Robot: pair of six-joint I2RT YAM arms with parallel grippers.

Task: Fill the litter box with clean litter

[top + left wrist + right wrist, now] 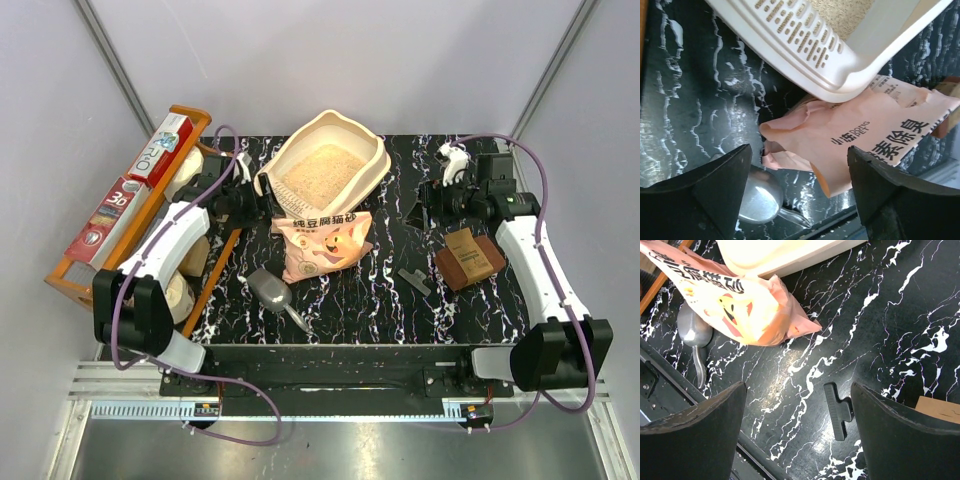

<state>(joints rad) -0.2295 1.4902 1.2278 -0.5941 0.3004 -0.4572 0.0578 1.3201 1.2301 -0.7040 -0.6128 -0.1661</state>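
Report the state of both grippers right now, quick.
Left gripper: open, holding nothing.
Right gripper: open, holding nothing.

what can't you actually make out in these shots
- Litter box, left wrist view: far end cut off by the top edge.
- Rack, top view: lower contents hidden under the left arm.
- Brown box, right wrist view: cut off by the right edge.
- Bag, top view: small print too tiny to read.

Left pincer (799, 170) and right pincer (797, 405), both agape and empty.
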